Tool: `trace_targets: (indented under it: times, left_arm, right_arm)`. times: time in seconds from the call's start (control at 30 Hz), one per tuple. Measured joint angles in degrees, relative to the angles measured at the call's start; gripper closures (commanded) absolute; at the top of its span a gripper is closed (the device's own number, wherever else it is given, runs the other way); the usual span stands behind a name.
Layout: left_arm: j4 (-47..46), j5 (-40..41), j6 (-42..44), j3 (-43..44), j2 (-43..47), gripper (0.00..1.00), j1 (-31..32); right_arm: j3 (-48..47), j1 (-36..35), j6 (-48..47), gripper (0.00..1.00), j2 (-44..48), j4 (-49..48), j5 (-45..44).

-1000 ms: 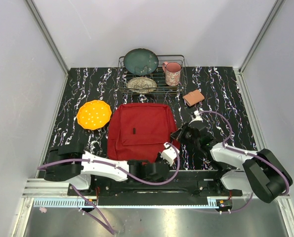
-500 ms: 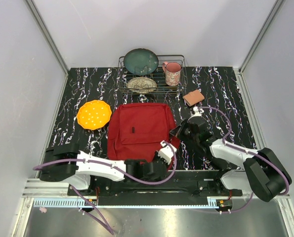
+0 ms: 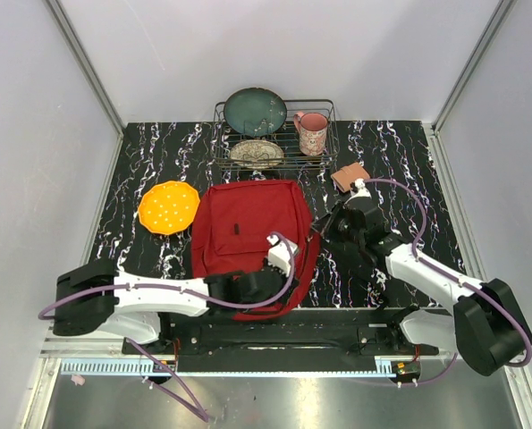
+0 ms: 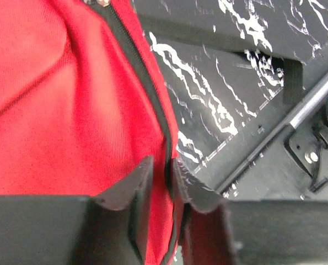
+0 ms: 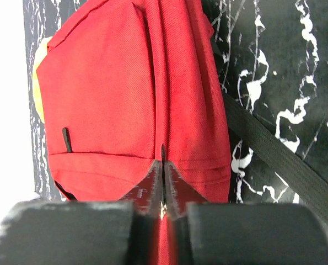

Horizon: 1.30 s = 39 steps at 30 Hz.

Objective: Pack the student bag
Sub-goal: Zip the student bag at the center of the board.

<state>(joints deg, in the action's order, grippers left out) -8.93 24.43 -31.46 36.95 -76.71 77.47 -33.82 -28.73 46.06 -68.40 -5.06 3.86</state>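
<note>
The student bag (image 3: pixel 248 234), a big red backpack, lies flat in the middle of the black marbled table. My left gripper (image 3: pixel 279 256) is over its near right edge. In the left wrist view the left gripper (image 4: pixel 162 163) has its jaws a narrow gap apart, and the bag's (image 4: pixel 70 110) black zip edge runs into that gap. My right gripper (image 3: pixel 325 234) is at the bag's right side. In the right wrist view the right gripper (image 5: pixel 163 161) is pressed shut on a seam of the bag (image 5: pixel 103 88), with a thin dark tab sticking out past the tips.
An orange plate (image 3: pixel 169 207) lies left of the bag. A wire dish rack (image 3: pixel 330 121) at the back holds a green plate (image 3: pixel 255 111), a patterned plate (image 3: pixel 256 153) and a pink mug (image 3: pixel 311 132). A brown block (image 3: pixel 350 176) lies right of it. A black strap (image 5: pixel 274 157) trails from the bag.
The left gripper slid up and left along the bag's right edge and its jaws parted slightly. The right gripper moved toward the back, and the bag shifted and bulged with it.
</note>
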Motion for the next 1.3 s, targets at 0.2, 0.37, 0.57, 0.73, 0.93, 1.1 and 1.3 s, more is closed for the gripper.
trace_targets:
  times: [0.2,0.37,0.57,0.73,0.93,1.1,1.3]
  left_arm:
    - [2.40,-2.36,-2.93,-6.36,7.26,0.19,0.83]
    - [3.56,-2.73,-3.04,-6.51,13.66,0.10,0.98]
    - [8.59,-3.48,-1.57,-2.62,14.51,0.01,1.36]
    - [16.11,0.44,-1.46,2.75,18.32,0.01,1.31]
    - [26.23,4.96,-2.03,10.78,20.28,0.01,-6.93]
    - [31.91,2.99,-1.62,12.37,20.35,0.01,-18.58]
    - [36.70,-4.35,1.01,12.81,19.82,0.01,-36.41]
  right_arm:
    - [0.87,0.46,0.92,0.49,2.95,3.72,0.31]
    - [0.83,0.61,1.16,0.38,7.74,9.40,-0.15]
    - [-0.66,0.63,1.25,0.36,14.62,17.70,-2.58]
    - [-2.36,0.63,1.33,0.40,16.68,20.46,-3.10]
    - [-8.52,0.63,0.63,0.48,6.29,21.16,-1.46]
    - [-13.55,0.63,0.44,0.49,-1.95,19.02,1.79]
    - [-24.22,0.61,-1.11,0.53,-14.60,17.75,6.62]
